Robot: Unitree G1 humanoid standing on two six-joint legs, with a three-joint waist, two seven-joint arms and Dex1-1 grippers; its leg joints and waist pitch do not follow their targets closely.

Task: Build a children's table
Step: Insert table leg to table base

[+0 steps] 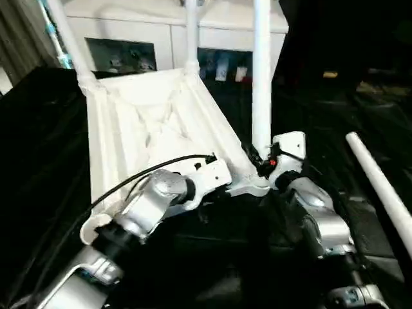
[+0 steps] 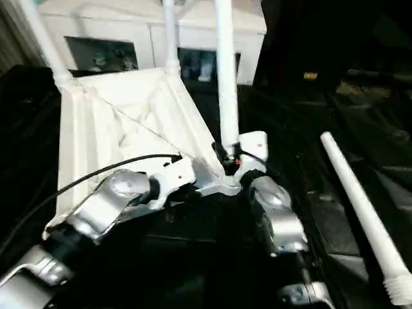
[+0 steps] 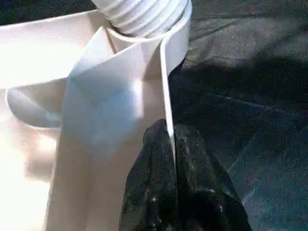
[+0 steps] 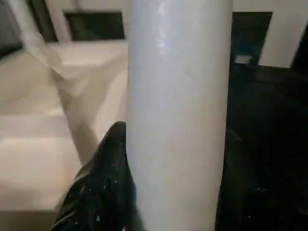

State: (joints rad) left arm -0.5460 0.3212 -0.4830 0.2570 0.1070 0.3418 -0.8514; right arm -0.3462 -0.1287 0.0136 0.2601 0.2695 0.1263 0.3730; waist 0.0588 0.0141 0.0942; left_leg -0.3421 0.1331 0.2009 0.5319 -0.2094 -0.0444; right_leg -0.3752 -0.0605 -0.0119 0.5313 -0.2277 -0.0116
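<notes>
The children's table top (image 1: 148,122) lies upside down, ribbed underside up. Three white legs stand in its corner sockets: one at the far left (image 1: 64,38), one at the far corner (image 1: 192,32), one at the near right (image 1: 261,77). My left gripper (image 3: 171,144) is shut on the thin rim wall (image 3: 166,91) just below the near-right threaded socket (image 3: 144,14). My right gripper (image 1: 262,164) is closed around the base of the near-right leg (image 4: 178,96), with one black finger (image 4: 103,183) pressed against its side. A loose leg (image 2: 360,206) lies on the right.
Black cloth (image 1: 45,161) covers the surface around the table top. A white cabinet (image 1: 129,26) with dark openings stands behind it. The loose leg's threaded end (image 2: 400,286) points toward me at the near right.
</notes>
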